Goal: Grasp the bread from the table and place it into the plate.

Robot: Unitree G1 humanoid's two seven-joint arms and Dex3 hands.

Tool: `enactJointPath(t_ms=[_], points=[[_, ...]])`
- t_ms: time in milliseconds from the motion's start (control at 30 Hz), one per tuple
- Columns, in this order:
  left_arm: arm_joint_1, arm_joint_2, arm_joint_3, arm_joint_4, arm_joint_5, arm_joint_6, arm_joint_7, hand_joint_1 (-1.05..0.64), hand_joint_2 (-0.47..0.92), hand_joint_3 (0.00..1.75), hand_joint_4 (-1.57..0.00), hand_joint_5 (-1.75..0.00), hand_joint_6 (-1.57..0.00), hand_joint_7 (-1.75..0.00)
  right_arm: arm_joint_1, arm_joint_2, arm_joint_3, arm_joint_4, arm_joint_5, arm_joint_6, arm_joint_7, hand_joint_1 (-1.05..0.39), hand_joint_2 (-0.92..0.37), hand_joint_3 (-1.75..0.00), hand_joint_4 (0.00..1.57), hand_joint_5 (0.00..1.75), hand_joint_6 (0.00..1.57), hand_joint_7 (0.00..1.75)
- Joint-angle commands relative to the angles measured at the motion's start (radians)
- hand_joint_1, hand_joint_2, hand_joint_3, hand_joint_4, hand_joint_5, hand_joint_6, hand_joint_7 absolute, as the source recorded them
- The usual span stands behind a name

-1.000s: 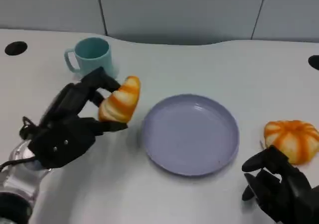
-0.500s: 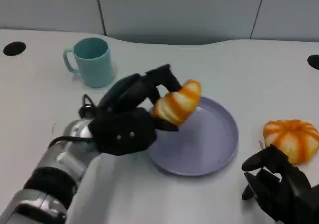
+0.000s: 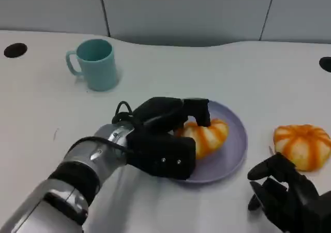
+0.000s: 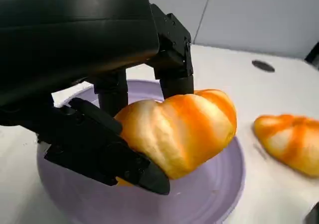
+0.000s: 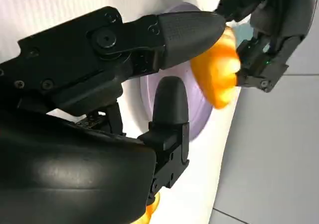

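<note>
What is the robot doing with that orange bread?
The robot's left hand holds a striped orange bread and has it over the purple plate, low down, with fingers gripping it from both sides. It hasn't let go, and I can't tell whether the bread already touches the plate. A second bread lies on the white table to the right of the plate, near the robot's right hand, which holds nothing. A blue mug stands farther back on the left.

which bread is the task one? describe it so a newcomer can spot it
Find the round lavender plate mid-table. The bread over it, orange-and-cream striped, is gripped by the left robot hand. The other striped bread lies on bare table beside the plate, near the right robot hand, unheld.
</note>
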Motion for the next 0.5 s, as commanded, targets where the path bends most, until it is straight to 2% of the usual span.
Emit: enactJointPath(t_ms=[33, 100, 167, 233, 333, 500], points=[[-0.054, 0.036, -0.080, -0.011, 0.106, 0.014, 0.067, -0.48, 0.89, 0.00, -0.13, -0.74, -0.40, -0.30, 0.010, -0.007, -0.003, -0.018, 0.007, 0.006, -0.002, -0.27, -0.92, -0.31, 0.57, 1.75, 0.34, 1.75], [-0.060, 0.036, -0.094, -0.013, 0.125, 0.023, 0.083, -0.54, 0.88, 0.00, -0.03, -0.56, -0.33, -0.11, 0.009, -0.007, -0.003, -0.017, 0.010, 0.006, -0.001, -0.27, -0.92, -0.31, 0.58, 1.75, 0.34, 1.75], [-0.064, 0.037, -0.107, -0.020, 0.142, 0.038, 0.094, -0.65, 0.88, 0.00, -0.01, -0.20, -0.19, -0.04, 0.009, -0.007, -0.003, -0.016, 0.009, 0.003, -0.001, -0.27, -0.92, -0.31, 0.58, 1.75, 0.34, 1.75], [-0.065, 0.037, -0.114, -0.027, 0.150, 0.048, 0.099, -0.71, 0.89, 0.01, 0.00, -0.04, -0.08, -0.01, 0.009, -0.008, -0.003, -0.015, 0.008, 0.001, -0.002, -0.27, -0.92, -0.31, 0.58, 1.75, 0.34, 1.75], [-0.064, 0.038, -0.115, -0.033, 0.151, 0.054, 0.105, -0.73, 0.89, 0.01, 0.00, 0.00, -0.05, 0.00, 0.009, -0.008, -0.002, -0.017, 0.008, 0.005, -0.002, -0.27, -0.92, -0.30, 0.58, 1.75, 0.35, 1.75], [-0.064, 0.047, -0.094, -0.040, 0.116, 0.046, 0.086, -0.89, 0.92, 0.11, 0.00, 0.00, 0.00, 0.00, 0.008, -0.008, -0.002, -0.016, 0.009, 0.003, 0.000, -0.27, -0.92, -0.31, 0.57, 1.75, 0.34, 1.75]])
